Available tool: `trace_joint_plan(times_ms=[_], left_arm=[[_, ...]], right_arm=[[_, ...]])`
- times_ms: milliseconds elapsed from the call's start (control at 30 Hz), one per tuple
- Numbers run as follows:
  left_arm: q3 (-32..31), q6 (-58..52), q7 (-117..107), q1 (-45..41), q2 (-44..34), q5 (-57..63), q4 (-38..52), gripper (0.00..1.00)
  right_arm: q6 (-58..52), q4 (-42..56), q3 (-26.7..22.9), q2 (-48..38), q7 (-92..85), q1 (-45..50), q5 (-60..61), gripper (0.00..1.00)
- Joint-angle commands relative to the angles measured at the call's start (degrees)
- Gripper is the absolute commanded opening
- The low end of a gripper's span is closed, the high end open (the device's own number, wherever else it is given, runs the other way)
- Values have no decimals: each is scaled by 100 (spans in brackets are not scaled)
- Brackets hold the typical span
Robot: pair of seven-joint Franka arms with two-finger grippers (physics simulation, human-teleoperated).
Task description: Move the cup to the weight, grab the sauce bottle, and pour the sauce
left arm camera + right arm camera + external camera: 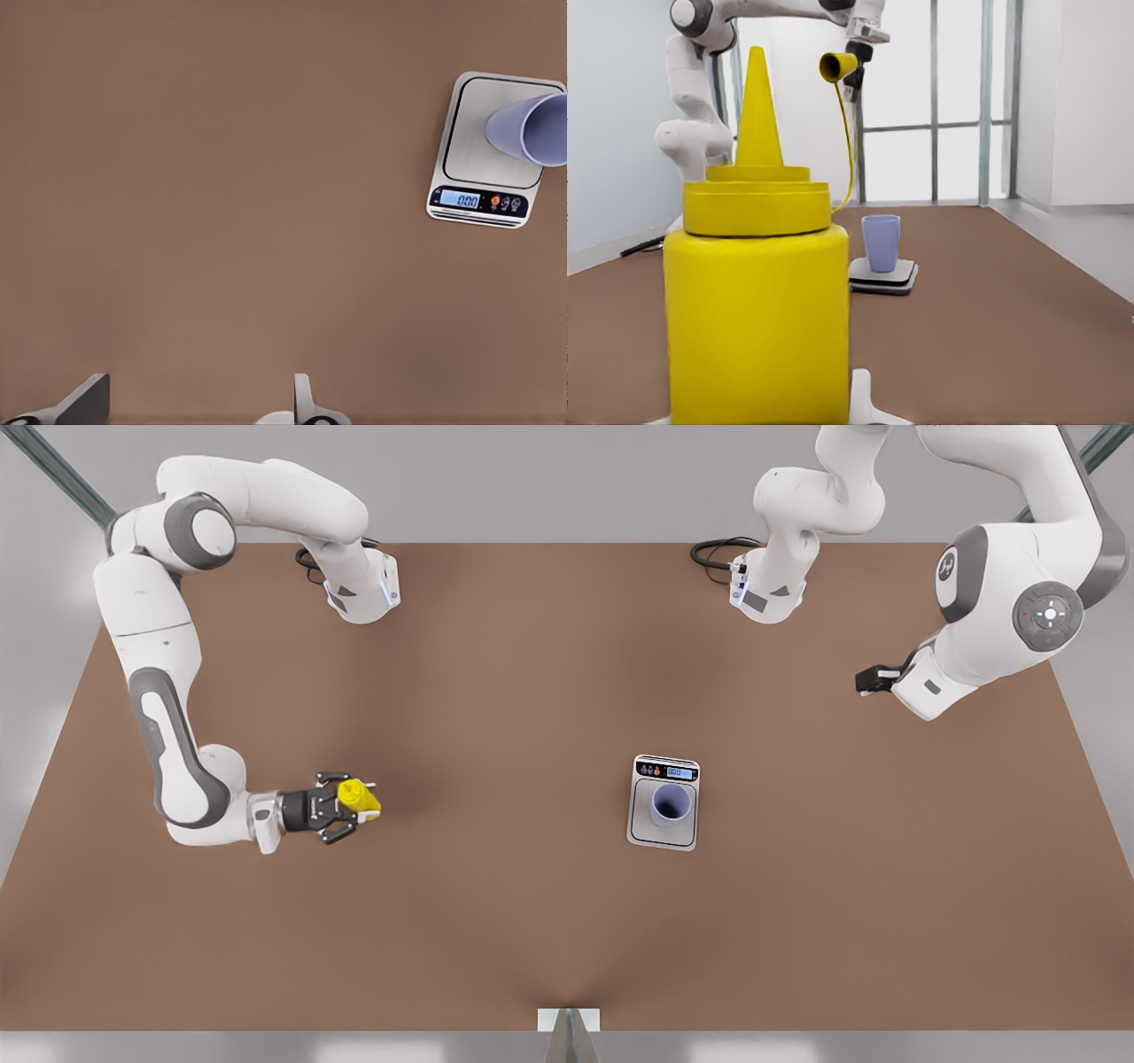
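Right end effector [350, 806] clamped on upright sauce bottle [359, 797], cup [671, 804] on weight [663, 837] well apart, left end effector [873, 680] raised, fingers spread

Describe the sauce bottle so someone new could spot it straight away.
On the brown table, look toward the front view's left, far from the scale and its cup. There the right gripper grips the sauce bottle, the one bright yellow thing, with a cone nozzle.

The plain brown worktop [496, 921] carries the weight [664, 804], which lies flat right of its centre in the front view.
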Motion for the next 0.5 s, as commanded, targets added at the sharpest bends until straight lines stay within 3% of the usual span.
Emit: trace_joint_plan(times_ms=[0, 467], left_arm=[[-2, -2, 0, 2, 4, 4, 0, 100], [-2, -55, -9, 2, 13, 4, 0, 100]], right_arm=[[-31, 83, -35, 62, -58, 13, -145, 42], [22, 163, -422, 686, -340, 303, -145, 44]])
